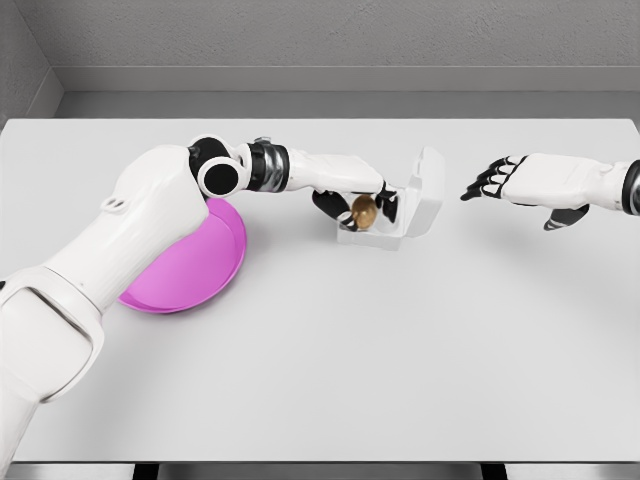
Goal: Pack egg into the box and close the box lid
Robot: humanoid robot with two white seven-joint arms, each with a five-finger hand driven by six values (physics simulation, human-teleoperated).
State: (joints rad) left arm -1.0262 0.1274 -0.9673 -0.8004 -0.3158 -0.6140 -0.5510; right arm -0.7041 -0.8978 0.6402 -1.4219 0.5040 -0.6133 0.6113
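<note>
1. Nearest me, the robot's left arm crossed a pink plate (190,270) on the white table (400,360).
2. Its left hand (355,205) held the brown egg (364,210) in curled dark fingers (330,203), right over the small white box (375,232), whose lid (428,190) stood upright.
3. Letting go early, I judged, could bounce the egg out; a dragging wrist could shove the light box.
4. Off to the side, the right hand (520,185) hovered with fingers spread, holding nothing, well apart from the lid.
</note>
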